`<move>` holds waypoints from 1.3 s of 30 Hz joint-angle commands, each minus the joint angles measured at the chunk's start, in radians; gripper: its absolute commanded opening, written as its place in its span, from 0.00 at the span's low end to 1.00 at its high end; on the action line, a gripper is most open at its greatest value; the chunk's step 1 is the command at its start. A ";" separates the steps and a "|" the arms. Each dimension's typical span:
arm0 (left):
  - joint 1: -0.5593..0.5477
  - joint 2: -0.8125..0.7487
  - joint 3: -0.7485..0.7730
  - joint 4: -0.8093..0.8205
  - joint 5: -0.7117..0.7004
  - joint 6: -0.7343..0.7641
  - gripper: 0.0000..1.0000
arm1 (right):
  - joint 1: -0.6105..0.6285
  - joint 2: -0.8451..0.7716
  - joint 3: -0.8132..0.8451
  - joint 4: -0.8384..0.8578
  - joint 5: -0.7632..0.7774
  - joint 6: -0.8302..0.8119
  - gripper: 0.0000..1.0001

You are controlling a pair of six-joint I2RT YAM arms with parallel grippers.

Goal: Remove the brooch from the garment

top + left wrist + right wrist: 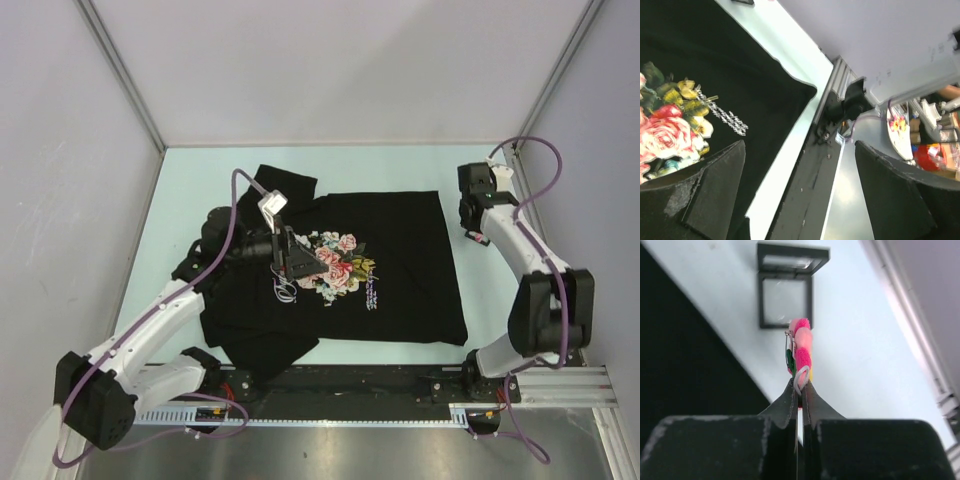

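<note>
Right pincer (800, 390), clamped on the brooch (801, 352), hangs beside the garment (680, 365), over the counter (865, 365). Lower squarely before unclamping, clear of the garment. Left pincer (800, 200), jaws apart, hovers above the garment's print (670, 130).

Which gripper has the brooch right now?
The right gripper, shut on the pink brooch off the garment; the left gripper hangs open and empty over it.
</note>
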 commanded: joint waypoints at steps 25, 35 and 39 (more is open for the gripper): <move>-0.163 0.004 0.090 -0.232 -0.153 0.186 0.98 | 0.035 0.460 0.231 0.069 0.391 -0.220 0.00; -0.162 0.017 0.083 -0.227 -0.153 0.184 0.98 | 0.072 0.575 0.273 0.149 0.526 -0.328 0.08; -0.157 0.022 0.080 -0.223 -0.152 0.181 0.98 | 0.078 0.615 0.300 0.132 0.539 -0.335 0.25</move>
